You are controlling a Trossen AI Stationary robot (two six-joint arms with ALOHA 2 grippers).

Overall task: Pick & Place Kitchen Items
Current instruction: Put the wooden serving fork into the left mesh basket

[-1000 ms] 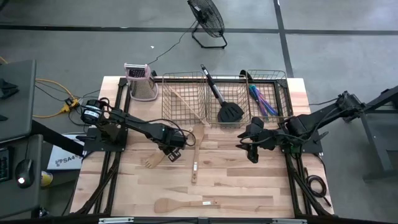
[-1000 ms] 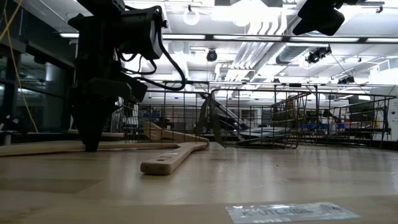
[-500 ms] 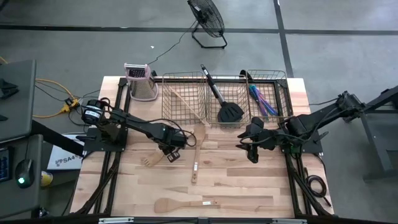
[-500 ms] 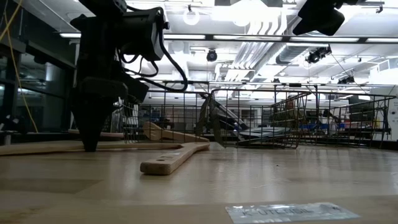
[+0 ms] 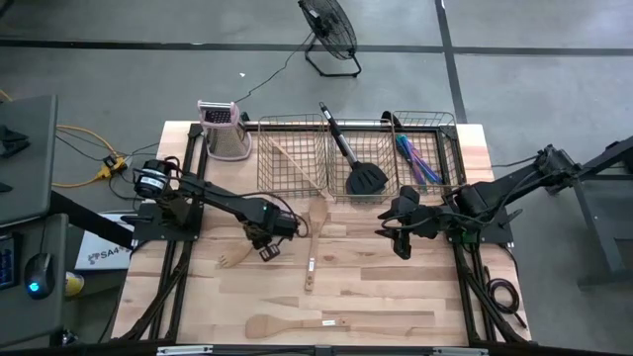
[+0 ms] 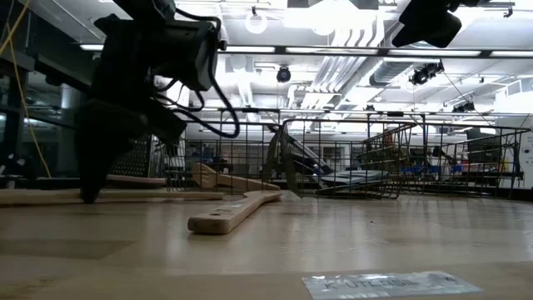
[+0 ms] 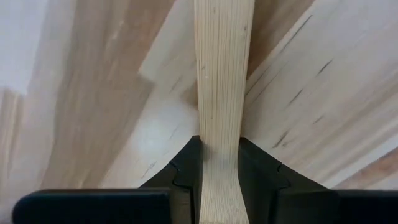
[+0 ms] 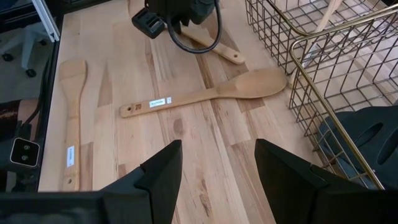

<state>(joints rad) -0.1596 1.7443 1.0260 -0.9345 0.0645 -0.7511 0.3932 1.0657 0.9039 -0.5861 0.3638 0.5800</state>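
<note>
My left gripper (image 5: 263, 243) stands left of the table's middle, shut on a light wooden slotted spatula (image 5: 230, 260) that lies on the table. It also shows in the low view (image 6: 90, 193). My right gripper (image 5: 401, 240) hovers open and empty right of the middle, in front of the wire baskets (image 5: 341, 188). A wooden spoon (image 5: 313, 242) lies flat between the two grippers. A wooden spatula (image 5: 292, 323) lies flat near the table's near edge. A black spatula (image 5: 358, 168) and iridescent cutlery (image 5: 416, 158) lie in the baskets. My left gripper pinches the slotted spatula's handle (image 7: 219, 118) between its two fingers (image 7: 186, 168), which lie across it. The fingers come from above, slanting down toward the table's left. The slotted head (image 5: 228, 261) lies on the table beyond the fingers.
A metal box grater (image 5: 226, 131) with a pink top stands at the far left corner. A wooden utensil (image 5: 290, 160) leans in the left basket. Bare tabletop (image 5: 396, 297) lies at the near right.
My left gripper has gone a little toward the table's left edge and has tipped over that way, still shut on the slotted spatula. The spatula has slid along the table with it, its head now a little farther left and nearer.
</note>
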